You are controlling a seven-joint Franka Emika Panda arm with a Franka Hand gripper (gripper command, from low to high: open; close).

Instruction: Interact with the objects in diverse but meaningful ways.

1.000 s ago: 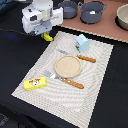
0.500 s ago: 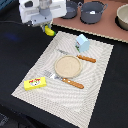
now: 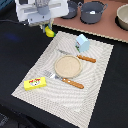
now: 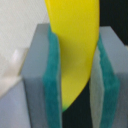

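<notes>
The jaws (image 4: 79, 75) are clenched on the curved yellow toy banana (image 4: 80, 45); in the wrist view the teal-green pads (image 4: 54, 80) press it from both sides, and its long axis runs level, crosswise to the fingers, with the tapered greenish tip reaching past the middle of the pads; in the exterior view only one end of the banana shows, hanging beneath the white gripper body, just beyond the far corner of the pale woven placemat (image 3: 100, 95) at the exterior view's left, over the dark desk (image 3: 15, 60).

The coming move turns, I judge, on where the banana goes down; the round tan wooden plate (image 3: 67, 66) lies below the jaws and out toward the middle of the placemat, with a wooden-handled fork (image 3: 66, 80) and a wooden-handled knife (image 3: 80, 56) on either side of it; the pale blue carton (image 3: 82, 42) stands just beyond the plate, the flat yellow box with red print (image 3: 35, 83) lies well apart at the near corner, and the grey-blue two-handled pot (image 3: 93, 11) sits on the reddish-brown board behind; a banana held level across the fingers can be lowered straight down to lie flat.

Against half a second ago, the jaws stand higher just beyond the same corner with the banana carried up; everything on the placemat rests where it did.
</notes>
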